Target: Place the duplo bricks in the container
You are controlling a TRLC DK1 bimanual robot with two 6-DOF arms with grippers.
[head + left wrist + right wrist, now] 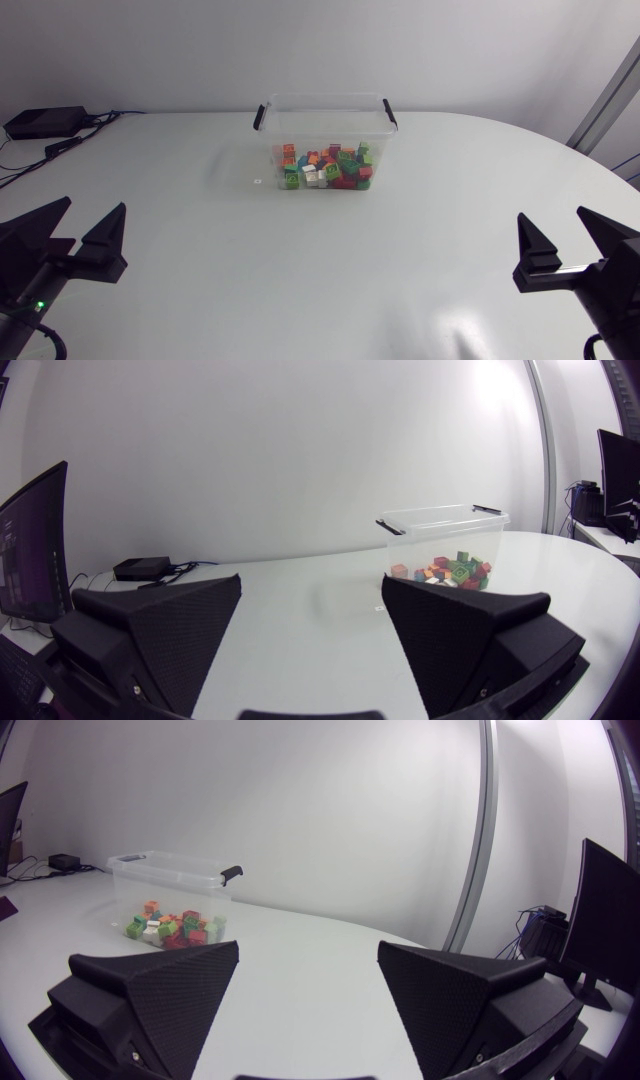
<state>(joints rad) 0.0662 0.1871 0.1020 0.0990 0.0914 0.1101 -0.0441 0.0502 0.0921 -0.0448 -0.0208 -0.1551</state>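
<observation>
White table (200, 285): bricks (325, 168) lie in the container (322, 98); left gripper (93, 205) and right gripper (551, 214) gape empty; task looks done.

Container (325, 100): clear plastic, black handles (259, 116).
Duplo bricks (325, 170): mixed red, green, orange, white.
Table (300, 280): plain white.
Left gripper (93, 206), right gripper (552, 214): matte black, fine dotted texture on fingers (170, 630).
Small green light (39, 305) on left arm (15, 335).
</observation>
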